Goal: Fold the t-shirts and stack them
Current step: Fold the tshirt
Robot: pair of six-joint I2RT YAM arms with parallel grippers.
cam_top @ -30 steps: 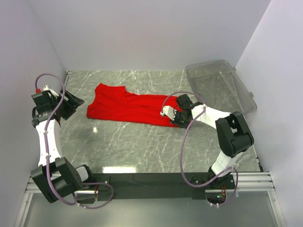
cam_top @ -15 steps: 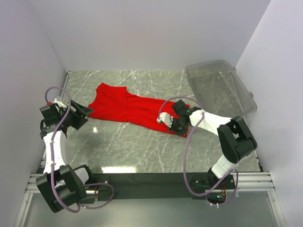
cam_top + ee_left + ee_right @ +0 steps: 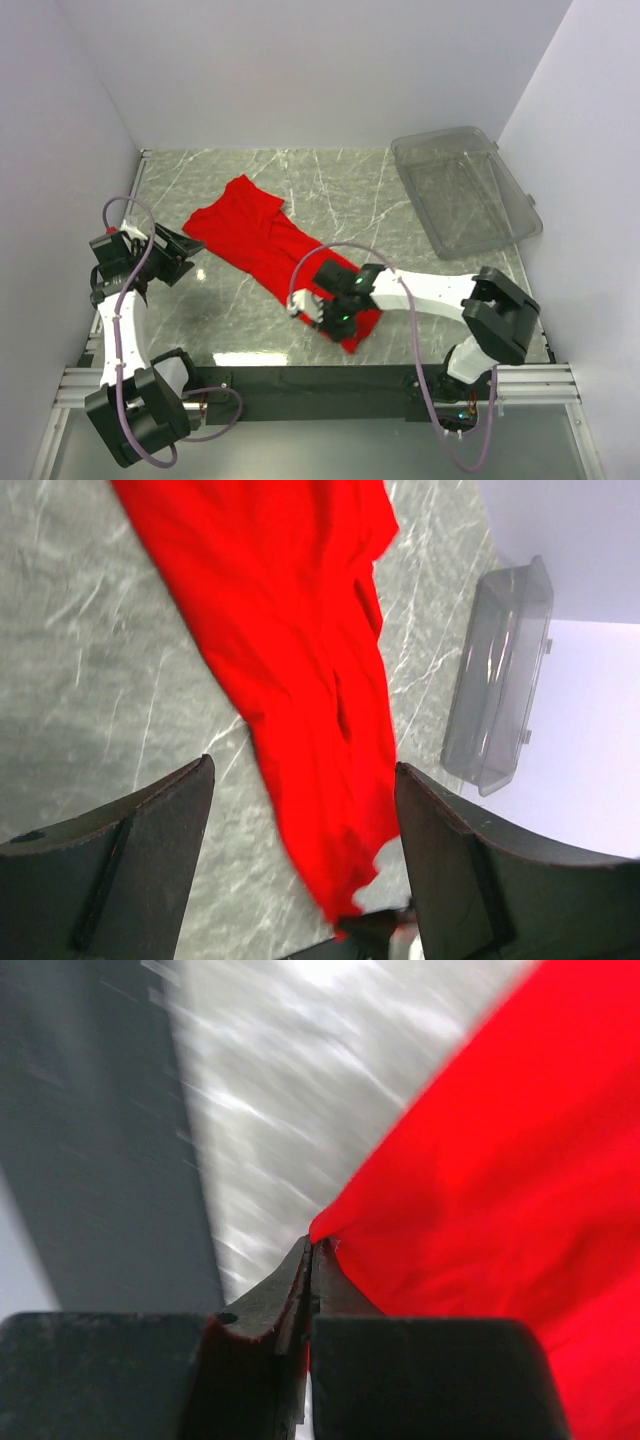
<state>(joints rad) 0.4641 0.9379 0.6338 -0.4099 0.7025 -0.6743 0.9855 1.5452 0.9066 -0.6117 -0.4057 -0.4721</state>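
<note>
A red t-shirt [image 3: 262,243] lies stretched in a long diagonal strip from the back left of the marble table toward the near middle. My right gripper [image 3: 335,318] is shut on its near end, pinching a corner of the red cloth [image 3: 450,1180] low over the table near the front edge. My left gripper [image 3: 185,256] is open and empty at the left, beside the shirt's far-left end; in the left wrist view the shirt [image 3: 300,660] runs away between the spread fingers [image 3: 140,860].
A clear plastic bin [image 3: 465,190] lies tilted at the back right; it also shows in the left wrist view [image 3: 500,680]. White walls enclose the table on three sides. A dark rail [image 3: 300,380] runs along the front edge by the arm bases.
My right gripper has dragged the shirt's right end from mid-right toward the near middle, turning the shirt into a diagonal strip. My left arm moved down and toward the near side.
</note>
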